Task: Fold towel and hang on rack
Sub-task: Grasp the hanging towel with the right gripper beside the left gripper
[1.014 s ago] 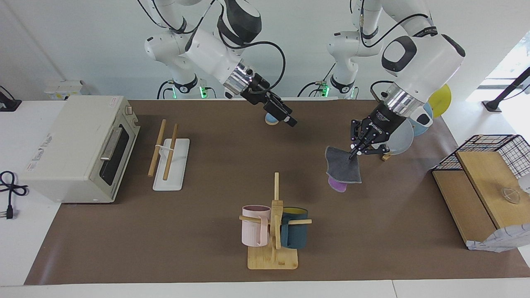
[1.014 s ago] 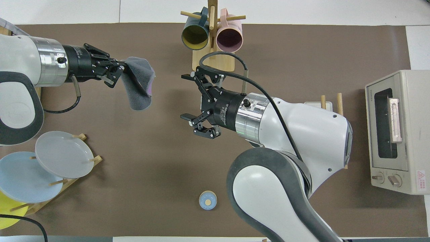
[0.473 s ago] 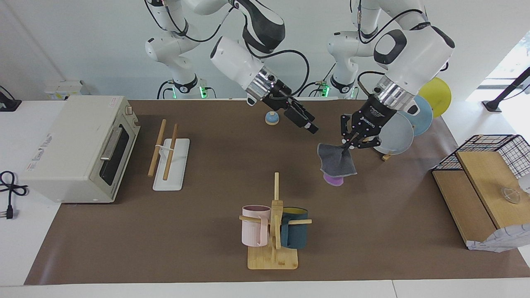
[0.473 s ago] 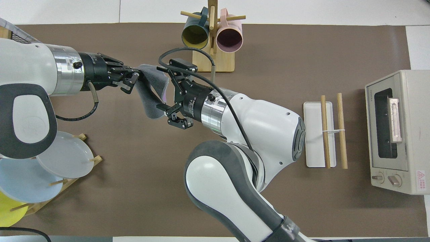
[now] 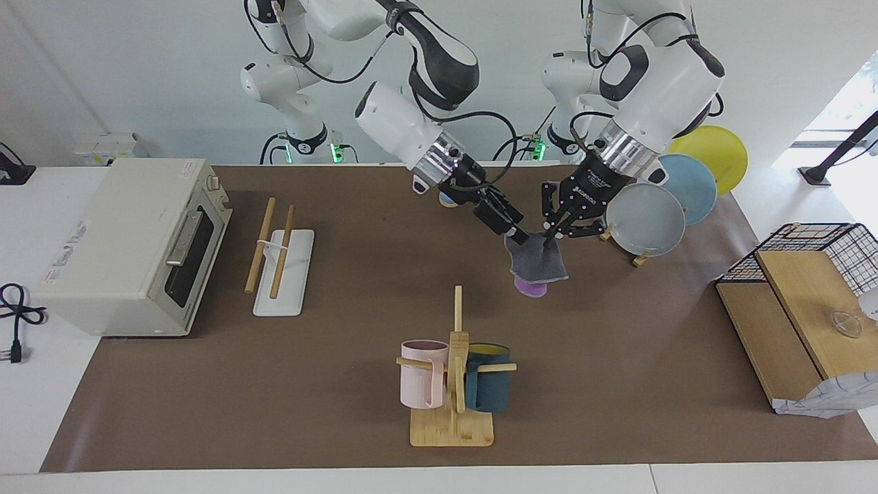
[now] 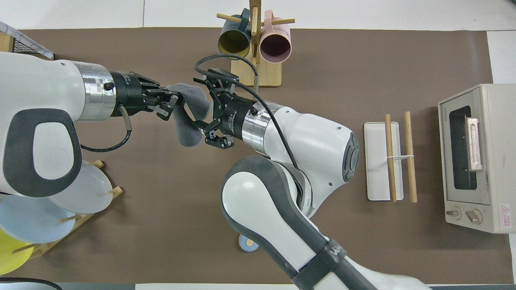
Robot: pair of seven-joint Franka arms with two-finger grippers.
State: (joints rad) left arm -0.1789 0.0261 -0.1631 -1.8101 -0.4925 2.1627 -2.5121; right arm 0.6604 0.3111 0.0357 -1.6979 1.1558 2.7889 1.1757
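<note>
Grey cloth hangs from the left end effector (image 5: 557, 231), pinched shut on one top corner of the towel (image 5: 537, 264); the right end effector (image 5: 516, 234) is at the other top corner, its fingers spread in the overhead view, grip not yet certain. Both are over mid-surface. The rack (image 5: 278, 259) stands well apart toward the right arm's end, so the right arm seems nearer.
</note>
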